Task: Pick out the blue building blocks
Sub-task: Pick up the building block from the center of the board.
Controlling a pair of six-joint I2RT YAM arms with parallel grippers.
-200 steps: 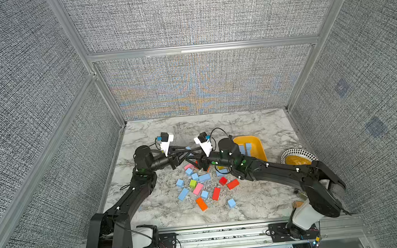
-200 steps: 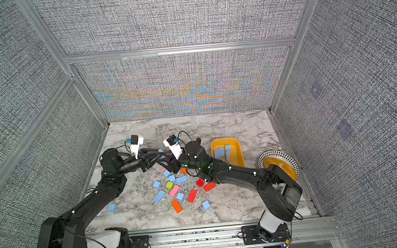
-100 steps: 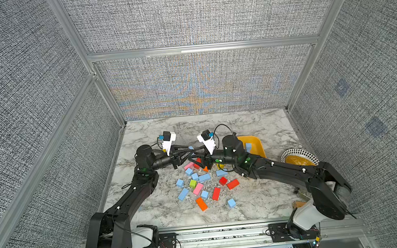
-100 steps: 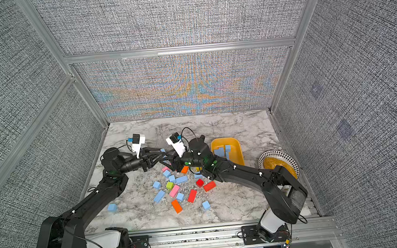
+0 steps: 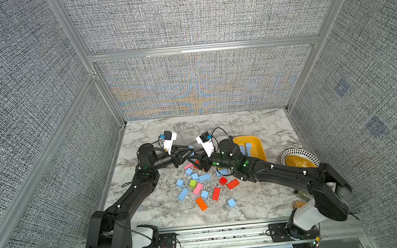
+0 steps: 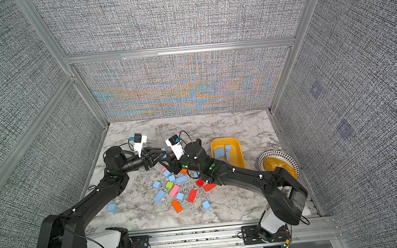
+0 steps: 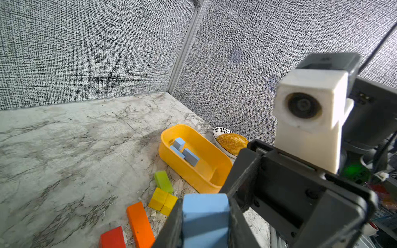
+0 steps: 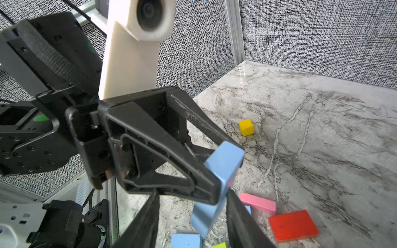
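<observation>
Matte light blue, oblong and sharp-edged, a blue brick (image 8: 225, 163) is held tilted above the table (image 7: 64, 139). It is clamped on its flat faces by the black ribbed fingers of the left gripper (image 7: 205, 199). Its lower end is seen between the fingers of the right gripper (image 8: 192, 194), which stand partly apart. A gap is seen on one side; contact on the other cannot be settled.

The table is glossy, grey-veined marble, flecked with pale crumbs. Loose blue blocks (image 5: 204, 177), cubes and bricks alike, are scattered in front of both grippers. They are mixed with a pink block (image 5: 197, 189), a green cube (image 5: 193, 184), red blocks (image 5: 216, 193) and an orange brick (image 5: 201, 204). A lone blue cube (image 6: 112, 207) is seen in a top view, well apart, near the left arm.

In both top views the held brick is almost wholly covered by the grippers, and the blocks beneath the right gripper are only partly shown. A red piece (image 7: 112, 238) and a blue piece (image 8: 185, 240) are cut off by the wrist views' edges.

A smooth yellow tray (image 7: 193, 178), oblong with rounded corners, holds at least three blue blocks leaning on one another. Just beside it, a dish (image 7: 221, 130) with a black-and-white patterned rim holds a grainy orange-yellow filling (image 7: 232, 141). The dish is partly hidden by the right arm.
</observation>
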